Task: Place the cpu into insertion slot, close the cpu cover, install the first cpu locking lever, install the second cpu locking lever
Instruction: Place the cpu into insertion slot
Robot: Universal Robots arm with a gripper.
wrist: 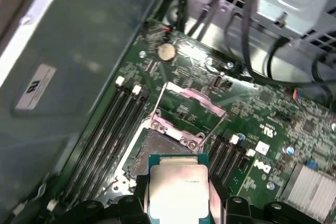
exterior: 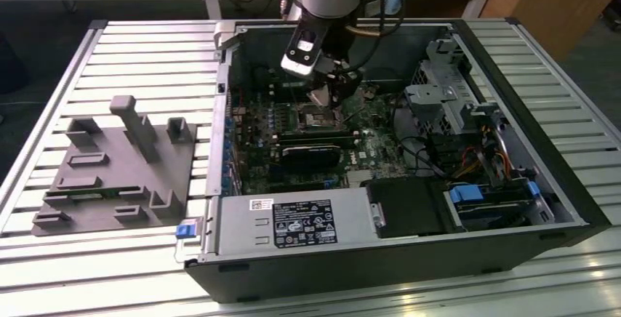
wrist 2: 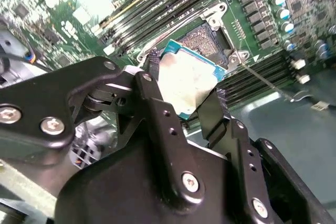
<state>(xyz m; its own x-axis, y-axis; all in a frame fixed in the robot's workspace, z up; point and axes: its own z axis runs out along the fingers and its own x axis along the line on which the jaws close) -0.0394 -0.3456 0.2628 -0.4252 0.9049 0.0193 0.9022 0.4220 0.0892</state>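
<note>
My gripper is shut on the cpu, a flat square chip with a dull metal top, one black finger on each side. In the first wrist view the cpu hangs a little above and just off the insertion slot, a dark square socket ringed by silvery metal on the green motherboard. The cpu cover stands tilted up at the socket's far edge, with thin lever wires raised beside it. In the exterior view the gripper hovers over the insertion slot inside the open computer case.
Black memory slots run along both sides of the socket. A black block lies near the socket, drive cages and cables at the exterior view's right. The case walls surround the board. A grey fixture sits on the slatted table.
</note>
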